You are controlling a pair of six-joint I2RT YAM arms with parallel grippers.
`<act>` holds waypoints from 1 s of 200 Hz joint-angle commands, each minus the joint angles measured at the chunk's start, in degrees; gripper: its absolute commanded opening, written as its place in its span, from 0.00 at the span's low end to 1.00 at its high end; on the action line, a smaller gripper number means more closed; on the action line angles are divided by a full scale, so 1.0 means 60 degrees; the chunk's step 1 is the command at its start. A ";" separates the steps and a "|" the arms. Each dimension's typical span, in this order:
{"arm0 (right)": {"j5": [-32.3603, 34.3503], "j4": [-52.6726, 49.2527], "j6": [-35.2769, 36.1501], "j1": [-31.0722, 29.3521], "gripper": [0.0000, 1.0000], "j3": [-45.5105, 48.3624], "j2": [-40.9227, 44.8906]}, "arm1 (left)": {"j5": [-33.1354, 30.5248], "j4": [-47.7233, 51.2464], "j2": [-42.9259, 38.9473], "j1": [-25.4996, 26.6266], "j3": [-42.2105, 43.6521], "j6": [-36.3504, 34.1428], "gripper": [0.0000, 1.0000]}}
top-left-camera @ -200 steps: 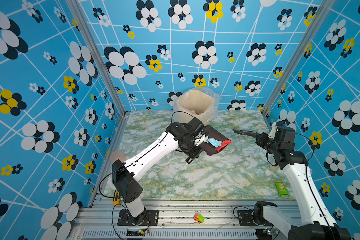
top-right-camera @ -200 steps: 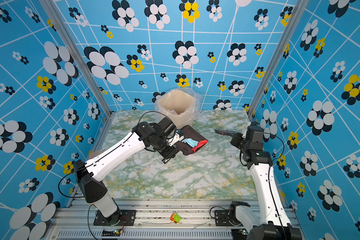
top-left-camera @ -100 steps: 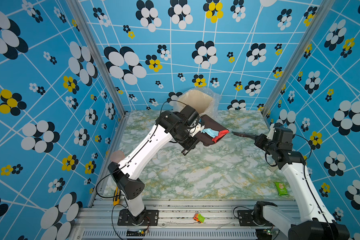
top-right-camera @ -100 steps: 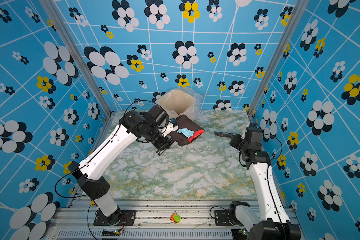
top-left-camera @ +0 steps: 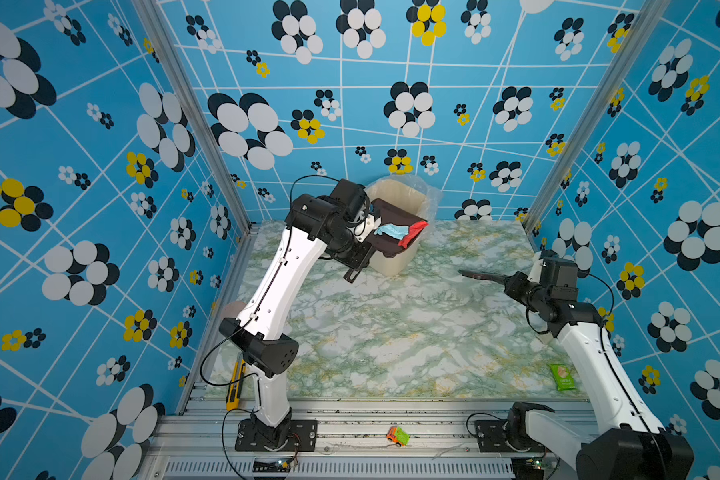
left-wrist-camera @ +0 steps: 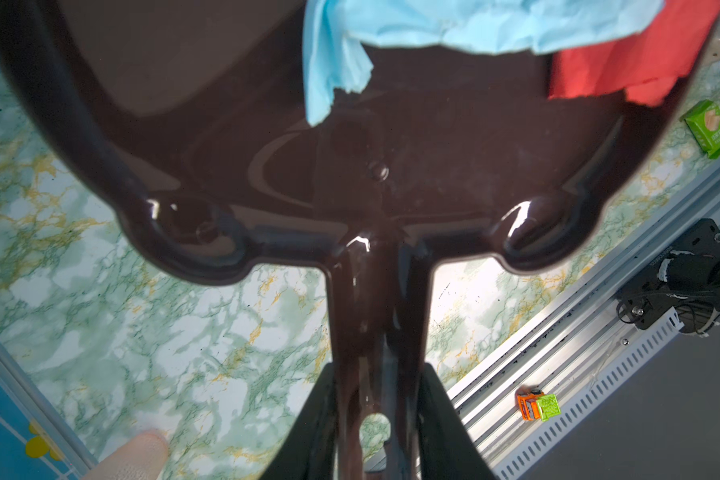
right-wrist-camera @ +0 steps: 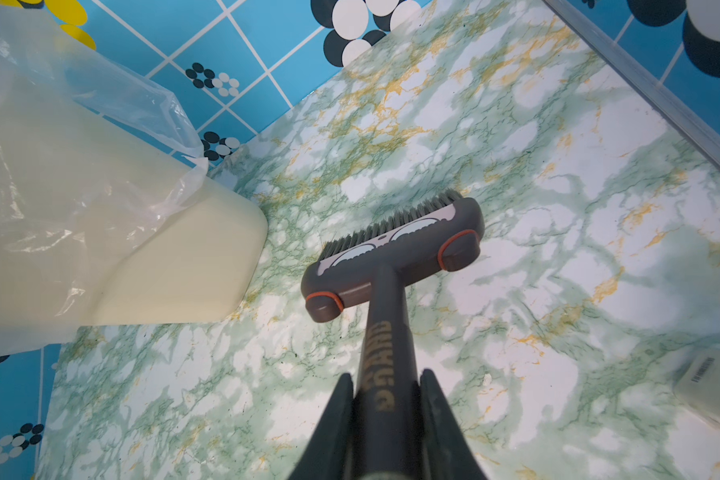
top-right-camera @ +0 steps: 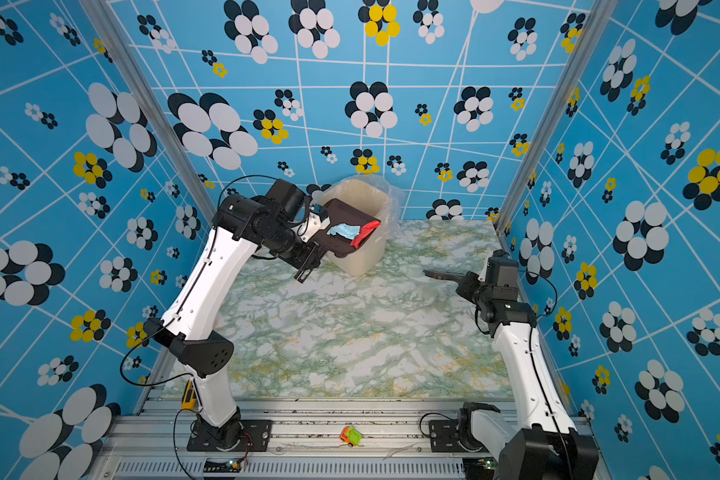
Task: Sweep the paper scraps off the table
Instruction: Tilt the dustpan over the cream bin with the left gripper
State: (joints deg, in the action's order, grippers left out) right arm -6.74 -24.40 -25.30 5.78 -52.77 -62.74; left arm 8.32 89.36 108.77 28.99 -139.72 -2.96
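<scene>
We saw the tabletop (top-left-camera: 391, 332) carrying the bin (top-left-camera: 395, 266). Our left pincer (left-wrist-camera: 377, 374) gripped the dustpan (top-left-camera: 395, 212) by its handle, tilted at the bin's mouth. Our right pincer (right-wrist-camera: 385, 382) clamped the brush (right-wrist-camera: 391, 253) near the bin. The scraps (top-left-camera: 387, 230), blue and red, lay in the dustpan.

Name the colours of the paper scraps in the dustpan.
One light blue scrap and one red scrap; clearest in the left wrist view.

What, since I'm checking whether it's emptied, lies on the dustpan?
A light blue paper scrap and a red paper scrap lie on the dustpan. Whether smaller scraps hide beneath them cannot be seen.
</scene>
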 commanded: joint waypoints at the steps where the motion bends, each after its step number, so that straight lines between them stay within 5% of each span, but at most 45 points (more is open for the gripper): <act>1: -0.0391 0.0550 0.0113 0.0048 0.00 0.0004 0.0029 | -0.0023 0.0441 0.0304 -0.0456 -0.0559 0.0177 0.00; 200: -0.0664 0.0815 -0.0186 0.0047 0.00 0.0783 0.0335 | -0.0937 -0.1276 0.1253 -0.1956 -0.1072 0.1280 0.00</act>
State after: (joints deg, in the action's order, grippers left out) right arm -9.78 -22.15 -25.80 5.78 -48.64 -62.00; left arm 2.96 85.06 114.59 17.98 -144.31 3.29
